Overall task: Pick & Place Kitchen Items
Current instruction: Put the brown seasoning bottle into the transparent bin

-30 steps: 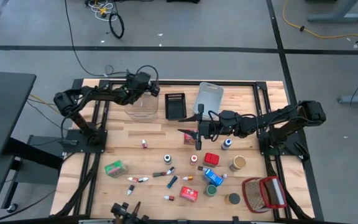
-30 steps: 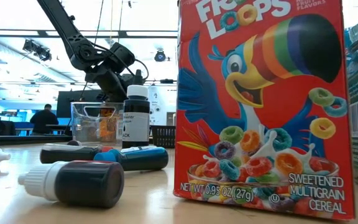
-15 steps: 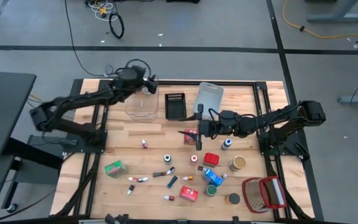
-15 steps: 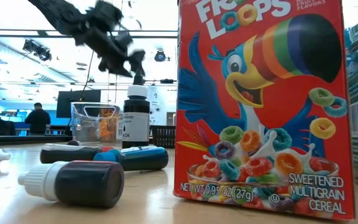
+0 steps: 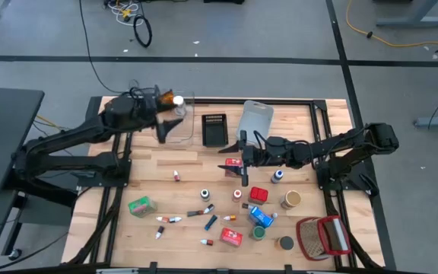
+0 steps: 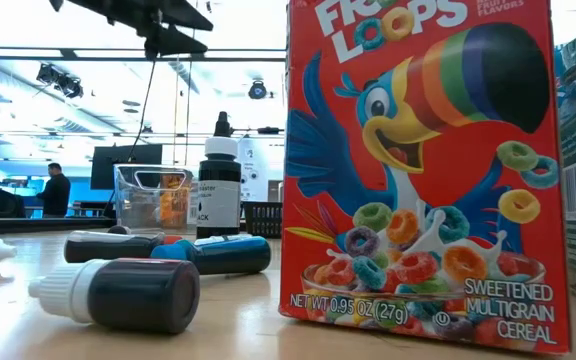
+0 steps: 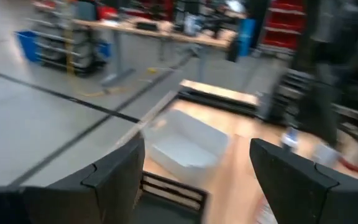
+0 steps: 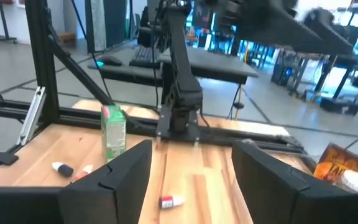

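The kitchen items lie scattered over the near half of the table: a green box [image 5: 138, 205], small tubes [image 5: 169, 219], red boxes [image 5: 231, 237] and cans [image 5: 290, 199]. An orange item and a bottle with a white lid [image 5: 170, 100] sit in the clear bin [image 5: 176, 129]. My left gripper [image 5: 163, 126] hangs open above that bin's left side, holding nothing [image 7: 197, 174]. My right gripper [image 5: 230, 157] is open at mid-table, pointing toward the table's left, with a small red box [image 5: 233, 162] right beside it. Nothing shows between its fingers [image 8: 191, 180]. The low view shows a Froot Loops box [image 6: 418, 170] standing upright.
A black bin [image 5: 214, 129] and a grey-blue bin [image 5: 255, 120] stand right of the clear bin at the far side. A red-and-white wire basket [image 5: 322, 237] sits at the near right corner. A person [image 6: 56, 190] stands in the room behind the table.
My left gripper has risen from just above the clear bin and moved toward the table's near side. The orange item stays in the bin.
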`<state>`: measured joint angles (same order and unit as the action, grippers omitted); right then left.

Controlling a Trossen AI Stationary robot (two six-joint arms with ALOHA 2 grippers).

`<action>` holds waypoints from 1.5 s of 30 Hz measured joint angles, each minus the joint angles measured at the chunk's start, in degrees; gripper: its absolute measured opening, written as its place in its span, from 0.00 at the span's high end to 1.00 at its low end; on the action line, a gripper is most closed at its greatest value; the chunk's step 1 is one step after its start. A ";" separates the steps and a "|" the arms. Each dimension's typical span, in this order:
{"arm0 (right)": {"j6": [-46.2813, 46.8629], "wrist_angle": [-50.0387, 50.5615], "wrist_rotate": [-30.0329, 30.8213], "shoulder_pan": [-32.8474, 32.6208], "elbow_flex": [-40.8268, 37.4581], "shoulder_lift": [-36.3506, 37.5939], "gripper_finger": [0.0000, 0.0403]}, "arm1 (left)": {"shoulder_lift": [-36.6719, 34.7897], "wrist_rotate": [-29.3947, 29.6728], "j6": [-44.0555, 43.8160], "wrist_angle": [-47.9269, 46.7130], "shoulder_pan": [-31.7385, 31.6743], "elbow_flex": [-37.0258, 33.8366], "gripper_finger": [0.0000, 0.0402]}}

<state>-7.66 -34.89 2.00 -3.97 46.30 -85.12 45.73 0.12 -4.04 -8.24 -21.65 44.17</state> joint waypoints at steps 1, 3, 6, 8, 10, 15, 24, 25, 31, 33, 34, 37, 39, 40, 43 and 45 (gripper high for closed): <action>0.14 0.23 0.04 -0.10 0.00 0.00 0.43 | -0.59 -0.30 0.00 -0.29 1.17 -0.48 0.25; -0.06 0.96 0.08 -0.53 0.00 0.00 0.44 | -1.38 -0.87 -0.29 -0.55 3.55 -1.94 0.25; -0.24 1.61 0.07 -1.54 0.00 0.00 0.44 | -1.65 -1.35 -1.32 -0.13 6.76 -4.39 0.25; -0.28 2.26 0.05 -2.36 0.00 0.00 0.44 | -1.63 -1.33 -1.34 0.91 8.61 -6.35 0.25; -0.27 3.06 0.07 -3.16 0.00 0.00 0.44 | -1.61 -1.33 -1.34 2.36 10.25 -8.21 0.25; 0.92 3.10 0.07 -4.64 0.00 0.00 0.45 | -1.61 -1.32 -1.85 8.51 13.88 -13.23 0.25; 2.95 3.29 0.09 -6.53 0.00 0.00 0.45 | -1.61 -1.27 -2.23 12.14 17.65 -16.60 0.25; 2.81 3.29 0.09 -6.73 0.00 0.00 0.45 | -1.61 -1.25 -2.21 12.14 17.89 -16.61 0.25; 5.06 3.42 0.09 -8.11 0.00 0.00 0.45 | -1.61 -1.24 -1.30 12.14 18.76 -16.61 0.25; 5.54 3.92 0.09 -8.75 0.00 0.02 0.45 | -1.61 -1.22 -1.32 12.14 18.78 -16.61 0.25; 5.23 4.13 0.09 -9.06 0.00 0.02 0.45 | -1.61 -1.22 -1.32 12.14 18.78 -16.61 0.25; 2.92 4.07 0.09 -10.08 0.00 0.02 0.45 | -1.61 -1.22 -1.32 12.14 18.78 -16.61 0.25; 1.54 3.76 0.12 -10.78 0.00 0.21 0.45 | -1.61 -1.22 -1.32 12.25 18.78 -16.61 0.25; 1.07 3.81 0.13 -11.10 -0.02 0.62 0.45 | -1.61 -1.22 -1.32 12.52 18.78 -16.61 0.25; 0.70 3.86 2.48 -11.87 -0.02 2.39 0.44 | -1.61 -1.22 -0.97 13.05 18.76 -16.61 0.25; -0.31 4.18 5.43 -12.22 -0.02 3.97 0.44 | -1.61 -1.22 0.12 13.44 18.76 -16.61 0.25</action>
<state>-7.97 -30.71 7.43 -16.19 46.28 -81.15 44.12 -1.10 -3.93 5.21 -2.90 27.55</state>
